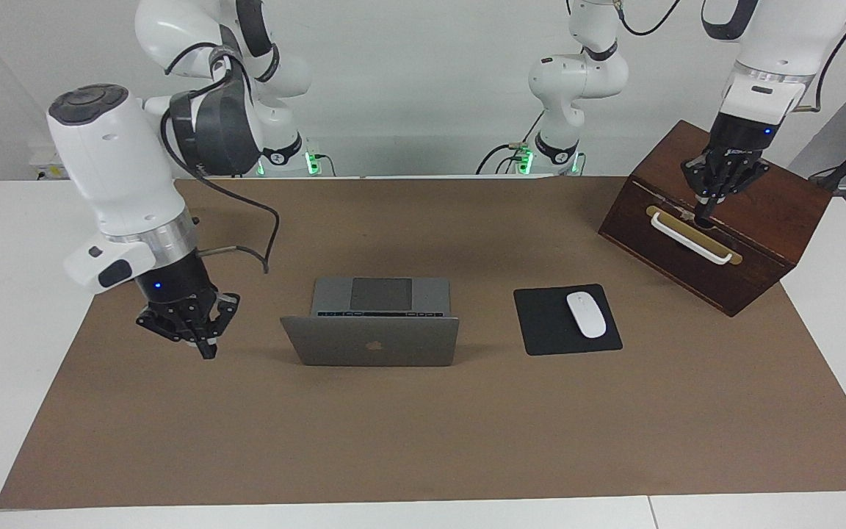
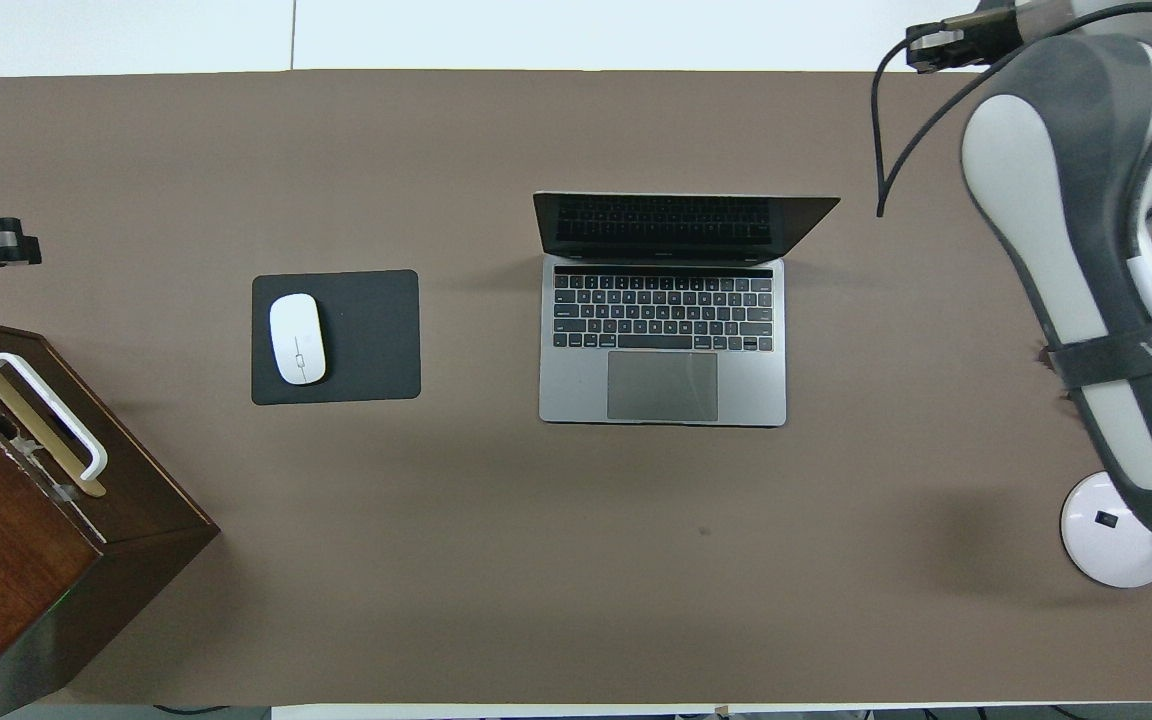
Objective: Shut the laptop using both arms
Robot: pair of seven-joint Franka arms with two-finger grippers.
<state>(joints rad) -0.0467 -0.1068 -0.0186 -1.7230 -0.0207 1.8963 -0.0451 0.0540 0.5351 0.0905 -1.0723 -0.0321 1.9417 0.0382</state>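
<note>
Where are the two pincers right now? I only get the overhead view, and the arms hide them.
Observer: The right pincer hangs high over the brown mat, beside the open laptop toward the right arm's end of the table, not touching it.
Operator: And the left one?
Observer: The left pincer is high over the mat, past the wooden box's handle side.
Operator: Are they open?
Observer: Both are shut, fingertips together, holding nothing.
</note>
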